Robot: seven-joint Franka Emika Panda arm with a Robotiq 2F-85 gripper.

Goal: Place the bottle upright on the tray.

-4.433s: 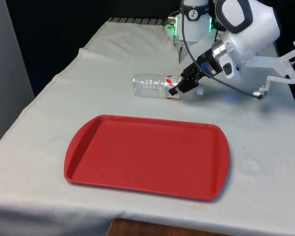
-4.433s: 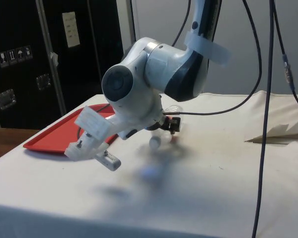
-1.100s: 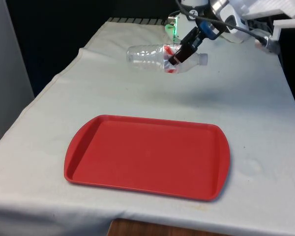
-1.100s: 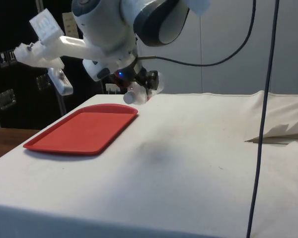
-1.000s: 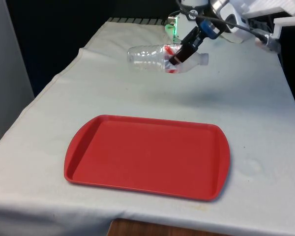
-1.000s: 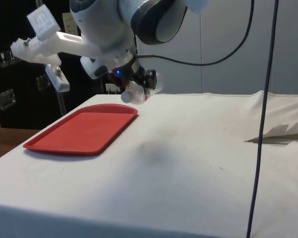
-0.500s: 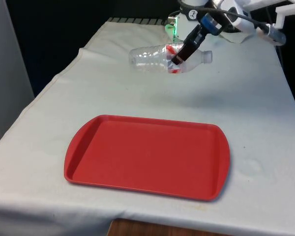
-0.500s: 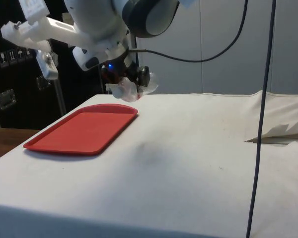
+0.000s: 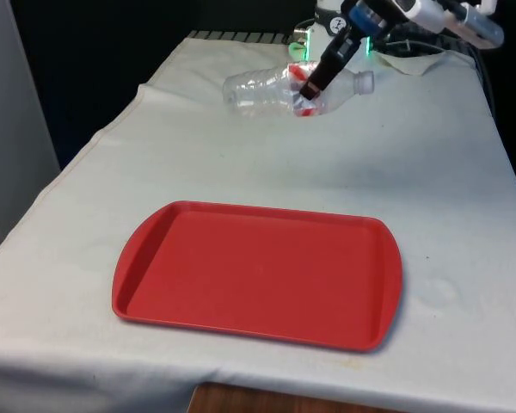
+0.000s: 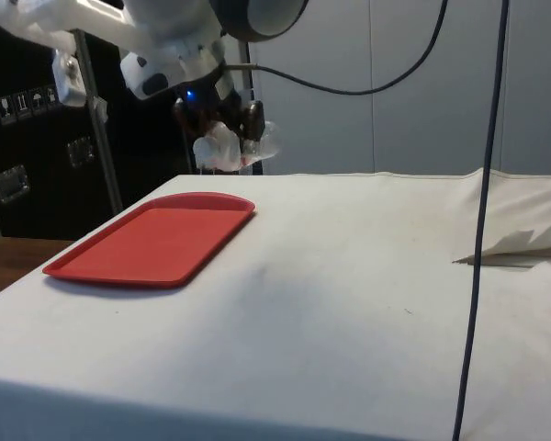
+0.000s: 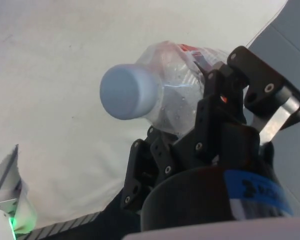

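Note:
A clear plastic bottle with a red-and-white label and a white cap hangs in the air over the far part of the table, lying nearly level. My black gripper is shut on the bottle at the label, close to the neck. From the side the bottle hangs beyond the far end of the red tray. The wrist view has the cap pointing at the camera, one black finger pressed against the bottle's body. The red tray lies flat near the table's front edge, nothing on it.
White cloth covers the table. A folded crease of cloth rises at the side view's right. A black cable hangs down there. The robot's base stands at the far end.
My gripper has lifted the bottle off the table and raised it higher, its cap end tipping upward over the last second. The tray has not moved.

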